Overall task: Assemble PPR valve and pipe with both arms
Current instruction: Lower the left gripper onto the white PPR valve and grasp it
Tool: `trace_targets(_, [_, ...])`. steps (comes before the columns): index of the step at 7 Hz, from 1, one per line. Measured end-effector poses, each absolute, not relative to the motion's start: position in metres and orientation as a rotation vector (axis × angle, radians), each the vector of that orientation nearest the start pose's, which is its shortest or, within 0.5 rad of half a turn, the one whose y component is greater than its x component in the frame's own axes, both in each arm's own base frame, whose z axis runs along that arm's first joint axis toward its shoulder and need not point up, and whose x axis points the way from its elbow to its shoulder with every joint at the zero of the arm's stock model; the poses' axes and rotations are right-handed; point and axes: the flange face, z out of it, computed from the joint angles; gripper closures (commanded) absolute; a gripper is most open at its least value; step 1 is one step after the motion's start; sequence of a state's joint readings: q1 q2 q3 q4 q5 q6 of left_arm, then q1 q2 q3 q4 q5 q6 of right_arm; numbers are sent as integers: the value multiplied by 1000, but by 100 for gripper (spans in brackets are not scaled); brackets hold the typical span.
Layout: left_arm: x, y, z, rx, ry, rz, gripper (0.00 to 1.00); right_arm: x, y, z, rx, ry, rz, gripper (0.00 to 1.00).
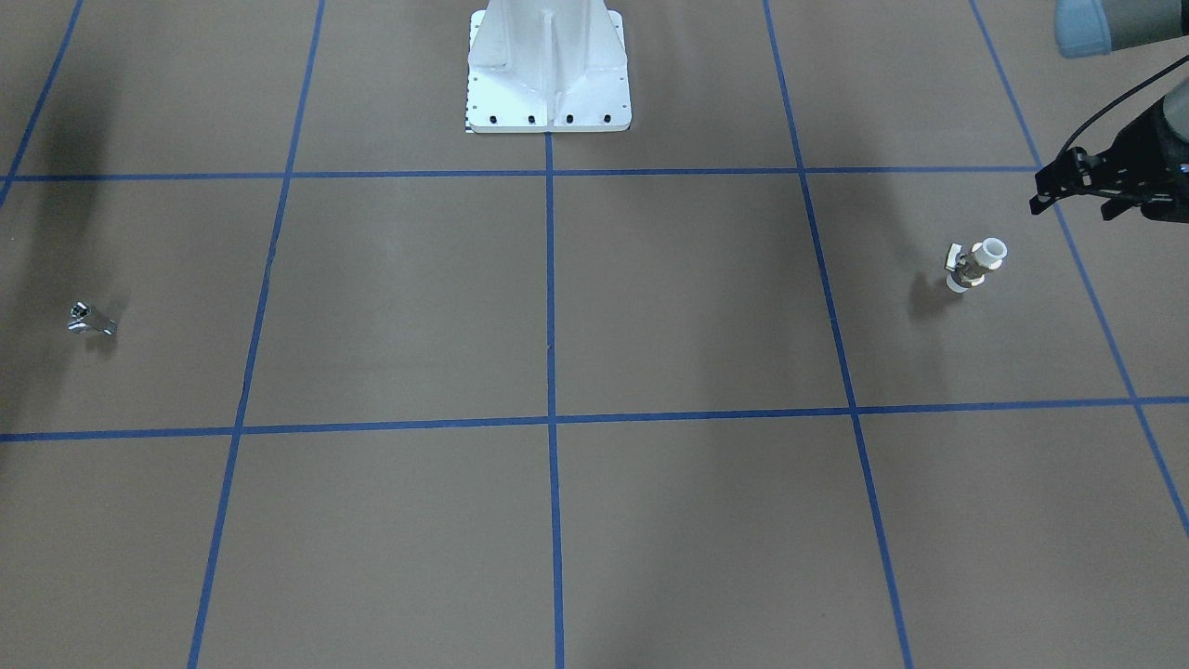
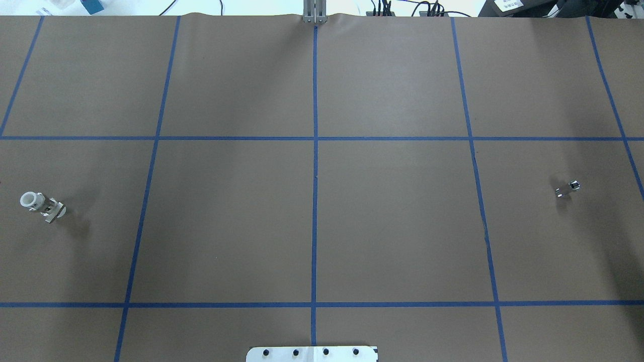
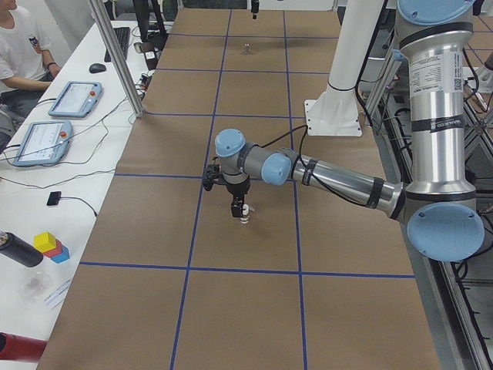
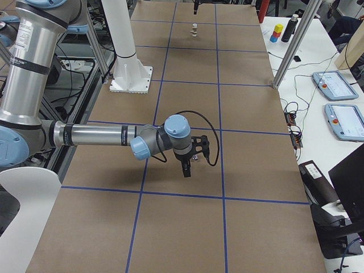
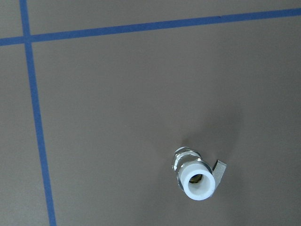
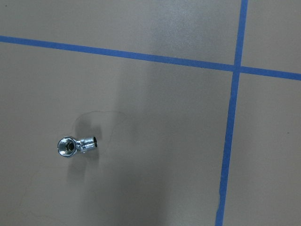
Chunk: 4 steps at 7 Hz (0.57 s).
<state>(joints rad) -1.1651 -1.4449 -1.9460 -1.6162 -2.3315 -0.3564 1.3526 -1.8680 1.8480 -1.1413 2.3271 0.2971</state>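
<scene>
The PPR valve [image 1: 975,265] stands on one white end on the robot's left side of the table, also in the overhead view [image 2: 43,206]. The left wrist view looks straight down on the valve's upper ring [image 5: 199,181]. My left gripper [image 3: 239,210] hangs fingers-down just above it. Its black fingers enter the front view, and they are open. The pipe [image 2: 567,188] lies alone on the far right, and the right wrist view shows its shiny elbow [image 6: 75,145]. My right gripper [image 4: 186,169] hovers over that spot, open.
The white bolted pedestal [image 1: 548,74] stands at the robot's edge, mid-table. Blue tape lines [image 2: 315,151] divide the brown surface into a grid. A side bench with tablets [image 3: 73,99], coloured blocks [image 3: 51,247] and a seated person [image 3: 19,46] runs along the far edge.
</scene>
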Motion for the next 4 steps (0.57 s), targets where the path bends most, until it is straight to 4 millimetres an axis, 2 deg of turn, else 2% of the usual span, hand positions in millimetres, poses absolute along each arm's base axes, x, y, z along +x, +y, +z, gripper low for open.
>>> trace_targets(4, [161,-435,534,-46,807,217,1,-22,-394,604,183,-820,-81,0])
